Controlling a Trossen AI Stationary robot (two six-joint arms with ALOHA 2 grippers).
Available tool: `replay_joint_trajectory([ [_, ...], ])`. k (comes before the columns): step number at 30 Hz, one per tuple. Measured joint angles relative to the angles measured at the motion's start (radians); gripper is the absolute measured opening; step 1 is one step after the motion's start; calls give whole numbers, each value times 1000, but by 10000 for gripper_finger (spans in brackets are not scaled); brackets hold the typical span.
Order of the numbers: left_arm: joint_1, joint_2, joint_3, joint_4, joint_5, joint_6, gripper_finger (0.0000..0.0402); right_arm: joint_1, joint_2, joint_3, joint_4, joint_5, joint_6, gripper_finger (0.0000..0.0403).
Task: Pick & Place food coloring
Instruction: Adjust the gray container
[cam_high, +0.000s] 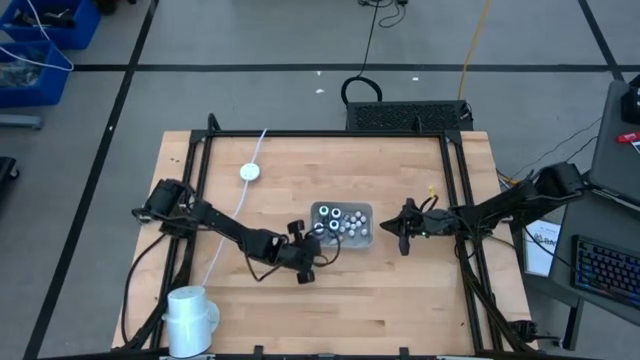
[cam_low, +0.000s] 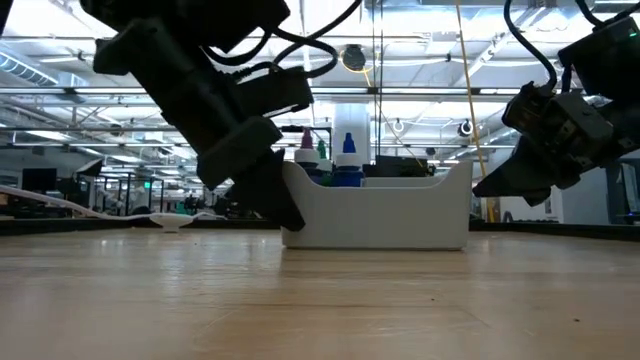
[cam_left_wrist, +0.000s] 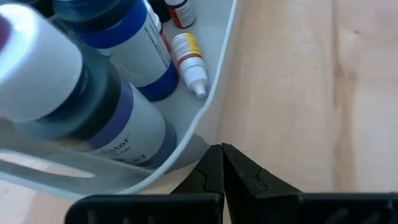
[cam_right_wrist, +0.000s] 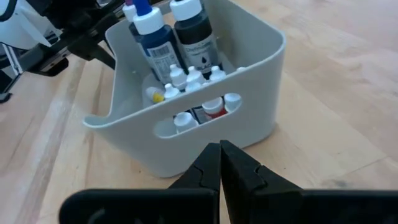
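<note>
Wooden table (cam_high: 400, 300), read left to right. White cup (cam_high: 190, 318) at the near left corner; small white disc (cam_high: 249, 172) on a white cord toward the far left, both well apart from the work. Left gripper (cam_high: 306, 272): fingers pressed together, nothing between them, tip low at the table just beside the grey tray's (cam_high: 364, 241) near left corner. Grey tray, centre: holds all the food coloring that shows, several tall bottles standing upright with white caps, and a cluster of small white-capped bottles (cam_right_wrist: 189, 79) beside them, at least one lying on its side. No bottle shows on the bare table. Right gripper (cam_high: 404, 240): fingers together, empty, hanging just right of the tray and facing its slotted end. Judgement: placing looks complete or nearly so, with both arms empty-handed; nothing left to fetch is visible.
</note>
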Motion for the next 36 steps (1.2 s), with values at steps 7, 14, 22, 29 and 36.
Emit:
replay_joint_trajectory([
  [7, 29, 0, 0, 15, 12, 35, 5, 0, 73, 31, 24, 0, 0, 0],
  [14, 78, 0, 0, 45, 52, 62, 7, -19, 159, 78, 27, -1, -26, 0],
  [22, 120, 0, 1, 87, 90, 86, 3, -103, 283, 124, 68, -3, -59, 0],
  [29, 127, 0, 1, 100, 111, 108, 3, -179, 389, 187, 124, -55, -117, 0],
  [36, 126, 0, 1, 97, 123, 128, 3, -221, 466, 240, 126, -50, -135, 0],
])
